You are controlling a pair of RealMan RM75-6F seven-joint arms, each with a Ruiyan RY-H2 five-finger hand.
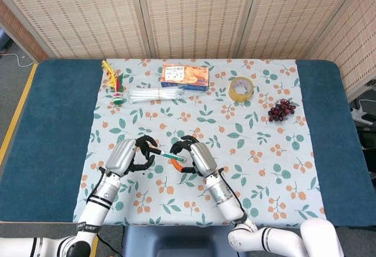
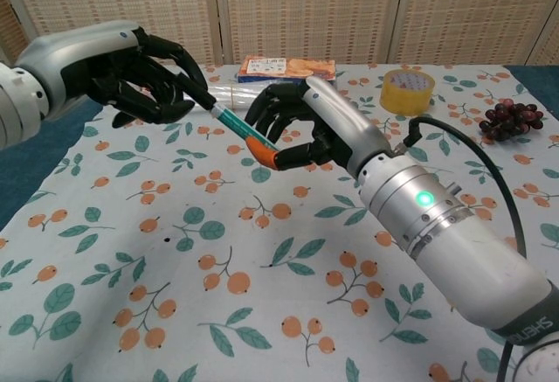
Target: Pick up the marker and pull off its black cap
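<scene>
The marker (image 2: 232,123) has a teal barrel and a black cap (image 2: 200,97). It is held up over the floral cloth, slanting up to the left. My right hand (image 2: 301,128) grips its rear end and lower barrel. My left hand (image 2: 140,72) has its fingers curled around the black cap, which is still on the barrel. From the head view the marker (image 1: 171,156) bridges the gap between my left hand (image 1: 133,154) and right hand (image 1: 191,155) near the table's front.
At the back of the floral tablecloth (image 1: 258,163) lie a biscuit box (image 1: 185,76), a bundle of white sticks (image 1: 155,94), a feathered toy (image 1: 114,82), a roll of yellow tape (image 1: 241,88) and a bunch of dark grapes (image 1: 281,109).
</scene>
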